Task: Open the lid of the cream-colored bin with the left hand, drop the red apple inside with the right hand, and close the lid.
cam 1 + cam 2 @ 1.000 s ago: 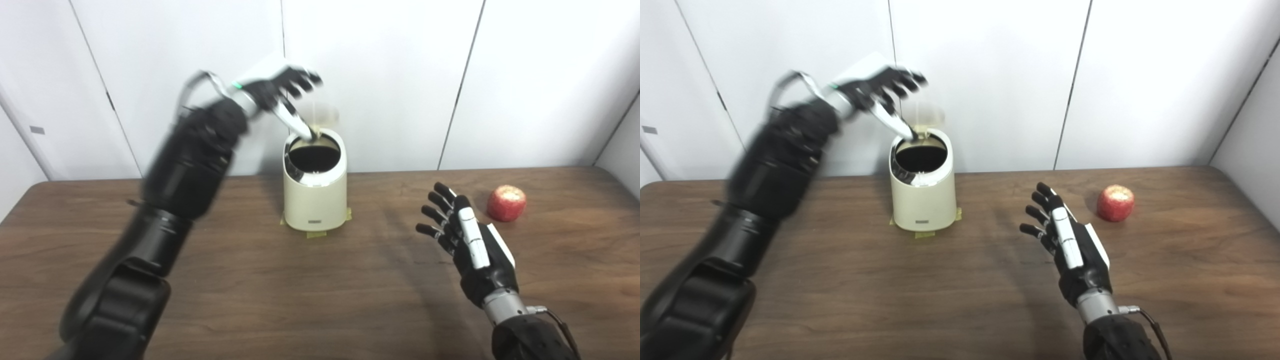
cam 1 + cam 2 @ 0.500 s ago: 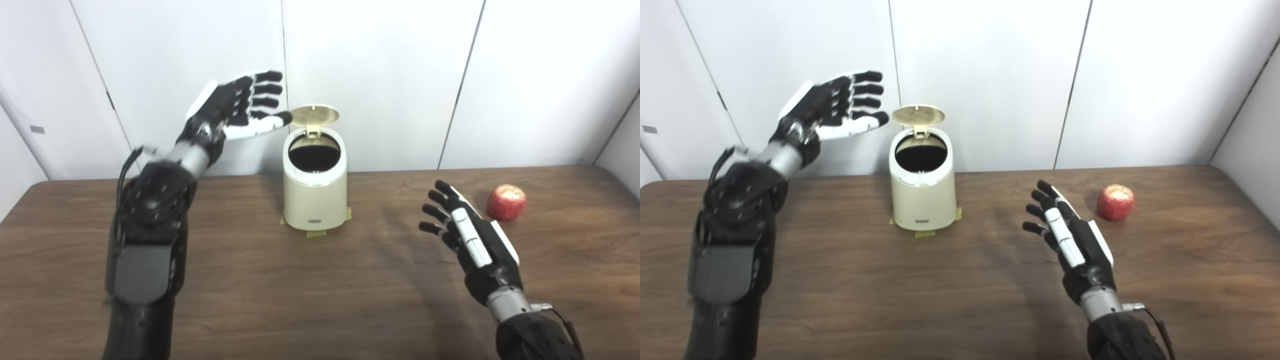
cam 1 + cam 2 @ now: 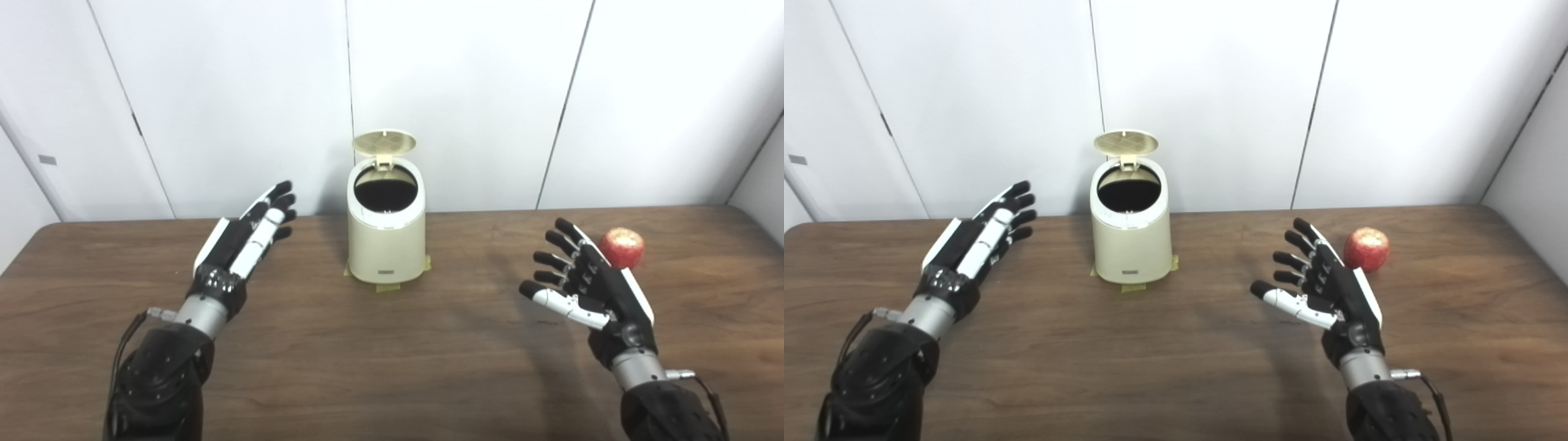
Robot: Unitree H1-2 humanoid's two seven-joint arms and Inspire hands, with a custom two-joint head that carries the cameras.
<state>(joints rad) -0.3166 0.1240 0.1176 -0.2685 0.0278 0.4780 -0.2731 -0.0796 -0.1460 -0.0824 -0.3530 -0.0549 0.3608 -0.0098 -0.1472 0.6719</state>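
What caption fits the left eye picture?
Bin lid up, both open hands empty, apple on the table.

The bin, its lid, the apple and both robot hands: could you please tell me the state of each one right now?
Cream-colored bin: upright on the table, mouth uncovered.
Lid: flipped up, standing open at the back.
Red apple: resting on the table, not held.
Left robot hand: open, empty, left of the bin.
Right robot hand: open, empty, fingers spread beside the apple.
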